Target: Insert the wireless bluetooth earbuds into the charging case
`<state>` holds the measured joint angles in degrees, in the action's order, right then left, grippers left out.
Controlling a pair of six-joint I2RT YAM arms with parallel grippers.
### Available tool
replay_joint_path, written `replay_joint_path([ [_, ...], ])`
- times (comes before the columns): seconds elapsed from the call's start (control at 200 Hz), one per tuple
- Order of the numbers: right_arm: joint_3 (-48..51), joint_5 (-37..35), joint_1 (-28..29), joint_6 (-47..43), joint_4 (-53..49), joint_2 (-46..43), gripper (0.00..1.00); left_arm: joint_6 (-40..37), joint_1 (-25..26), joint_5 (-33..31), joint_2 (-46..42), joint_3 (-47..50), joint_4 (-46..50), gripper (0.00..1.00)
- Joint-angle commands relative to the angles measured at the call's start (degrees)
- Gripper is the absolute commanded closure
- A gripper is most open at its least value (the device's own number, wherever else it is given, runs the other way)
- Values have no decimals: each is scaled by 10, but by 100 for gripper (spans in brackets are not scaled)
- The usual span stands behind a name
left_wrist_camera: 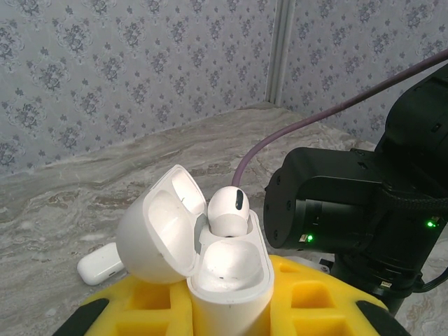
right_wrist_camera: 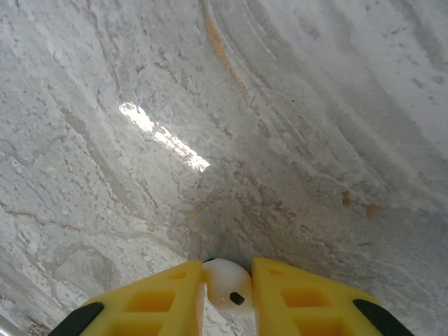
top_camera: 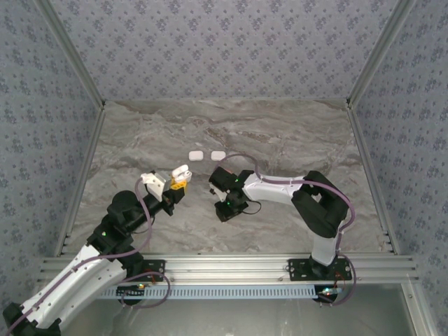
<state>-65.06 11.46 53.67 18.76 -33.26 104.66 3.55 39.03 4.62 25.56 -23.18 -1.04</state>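
Note:
My left gripper (left_wrist_camera: 227, 304) is shut on a white charging case (left_wrist_camera: 231, 280), held upright with its lid (left_wrist_camera: 157, 231) swung open. One white earbud (left_wrist_camera: 228, 208) sits in the far slot; the near slot is bare. From above, the case (top_camera: 181, 171) hangs over the table's middle in the left gripper (top_camera: 178, 184). My right gripper (right_wrist_camera: 229, 280) is shut on another white earbud (right_wrist_camera: 225, 282), just above the marble. It (top_camera: 222, 185) points down at the table, a short way right of the case.
Two closed white cases (top_camera: 196, 154) (top_camera: 218, 155) lie on the marble table (top_camera: 280, 133) behind the grippers; from the left wrist, one (left_wrist_camera: 98, 266) of them shows left of the held case. The right arm's black wrist (left_wrist_camera: 336, 210) is close on the case's right side. Patterned walls enclose the table.

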Motion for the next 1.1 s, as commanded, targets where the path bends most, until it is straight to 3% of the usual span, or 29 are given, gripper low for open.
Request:
replay_joint_path([
  [0.0, 11, 5, 3, -1, -25, -29, 75, 5, 3, -4, -3, 1, -15, 100],
  [0.235, 30, -13, -17, 7, 6, -135, 76, 16, 3, 21, 10, 8, -37, 100],
  [0.63, 4, -44, -33, -19, 105, -357, 76, 23, 3, 147, 105, -14, -134, 100],
  [1.094, -22, -103, 45, -80, 183, -362, 76, 26, 12, 197, 170, -35, -184, 100],
])
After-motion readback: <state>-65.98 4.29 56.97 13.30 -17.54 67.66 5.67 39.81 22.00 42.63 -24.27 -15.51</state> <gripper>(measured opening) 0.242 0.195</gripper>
